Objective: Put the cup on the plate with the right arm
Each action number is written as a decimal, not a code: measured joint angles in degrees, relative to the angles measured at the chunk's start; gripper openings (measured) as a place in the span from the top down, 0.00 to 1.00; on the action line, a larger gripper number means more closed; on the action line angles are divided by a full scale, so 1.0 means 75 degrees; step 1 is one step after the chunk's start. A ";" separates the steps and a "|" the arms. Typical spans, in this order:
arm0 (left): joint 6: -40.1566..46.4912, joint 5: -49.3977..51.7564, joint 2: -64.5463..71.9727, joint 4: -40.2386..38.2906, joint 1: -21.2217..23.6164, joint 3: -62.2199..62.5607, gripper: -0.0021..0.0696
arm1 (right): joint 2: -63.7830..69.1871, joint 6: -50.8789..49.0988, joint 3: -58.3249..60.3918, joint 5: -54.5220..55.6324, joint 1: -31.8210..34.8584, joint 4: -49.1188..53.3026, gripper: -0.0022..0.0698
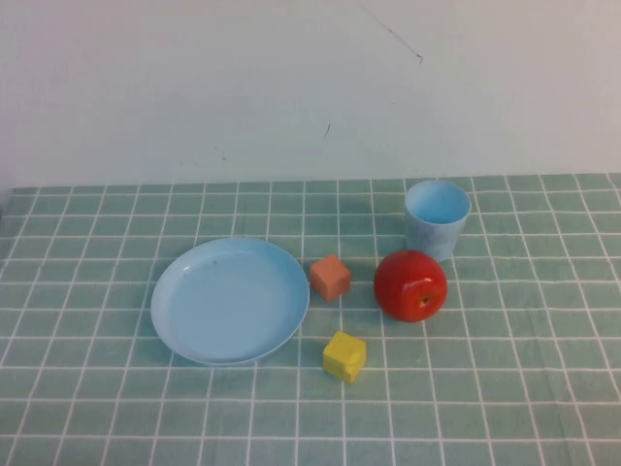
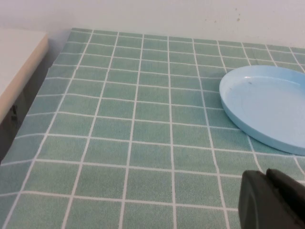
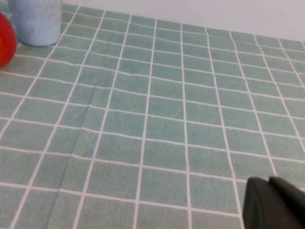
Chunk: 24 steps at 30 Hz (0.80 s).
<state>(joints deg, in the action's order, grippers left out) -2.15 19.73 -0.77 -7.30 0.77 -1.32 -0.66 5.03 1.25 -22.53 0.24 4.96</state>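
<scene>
The light blue cup (image 1: 437,218) stands upright and empty at the back right of the table, just behind the red apple (image 1: 410,284). It also shows in the right wrist view (image 3: 35,19). The light blue plate (image 1: 230,299) lies empty at centre left and shows in the left wrist view (image 2: 267,105). Neither arm shows in the high view. My right gripper (image 3: 269,180) is shut and empty, well above bare cloth, well away from the cup. My left gripper (image 2: 267,174) is shut and empty, well short of the plate.
An orange cube (image 1: 331,277) sits between plate and apple. A yellow cube (image 1: 344,355) sits in front of them. The apple's edge shows in the right wrist view (image 3: 5,40). A green checked cloth (image 1: 524,388) covers the table. A white wall stands behind.
</scene>
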 joint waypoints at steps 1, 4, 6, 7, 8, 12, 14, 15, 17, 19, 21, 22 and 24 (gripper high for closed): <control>0.0000 0.0000 0.0000 0.0000 0.0000 0.0000 0.97 | 0.0000 0.0000 0.0000 0.0000 0.0000 0.0000 0.97; 0.0000 0.0000 0.0000 0.0000 0.0000 0.0000 0.97 | 0.0000 0.0000 0.0000 0.0000 0.0000 0.0058 0.97; 0.0000 0.0000 0.0000 0.0000 0.0000 0.0000 0.97 | 0.0000 0.0000 0.0000 0.0000 0.0000 0.0107 0.97; 0.0000 0.0000 0.0000 0.0000 0.0000 0.0000 0.97 | 0.0000 0.0000 0.0000 0.0000 0.0000 0.0125 0.97; 0.0000 0.0000 0.0000 0.0000 0.0000 0.0000 0.97 | 0.0000 0.0000 0.0000 0.0000 0.0000 0.0172 0.97; 0.0000 0.0000 0.0000 0.0000 0.0000 0.0000 0.97 | 0.0000 0.0000 0.0000 0.0000 0.0000 0.0300 0.97; 0.0000 0.0000 0.0000 0.0000 0.0000 0.0000 0.97 | 0.0000 0.0000 0.0000 0.0000 0.0000 0.0300 0.97; 0.0000 0.0000 0.0000 0.0000 0.0000 0.0000 0.97 | 0.0000 0.0000 0.0000 0.0000 0.0000 0.0304 0.97; 0.0000 0.0000 0.0000 0.0000 0.0000 0.0000 0.97 | 0.0000 0.0000 0.0000 0.0000 0.0000 0.0317 0.97; 0.0000 0.0000 0.0000 0.0000 0.0000 0.0000 0.97 | 0.0000 0.0048 0.0000 0.0000 0.0000 0.0317 0.97; 0.0000 0.0000 0.0000 0.0000 0.0000 0.0000 0.97 | 0.0000 0.0061 0.0000 0.0000 0.0000 0.0317 0.97; 0.0000 0.0000 0.0000 0.0000 0.0000 0.0000 0.97 | 0.0000 0.0061 0.0000 0.0000 0.0000 0.0317 0.97; 0.0000 0.0000 0.0000 0.0000 0.0000 0.0000 0.97 | 0.0000 0.0071 0.0000 0.0000 0.0000 0.0317 0.97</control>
<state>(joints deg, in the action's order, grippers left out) -2.15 19.73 -0.77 -7.30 0.77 -1.32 -0.66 5.56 1.25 -22.53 0.24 7.33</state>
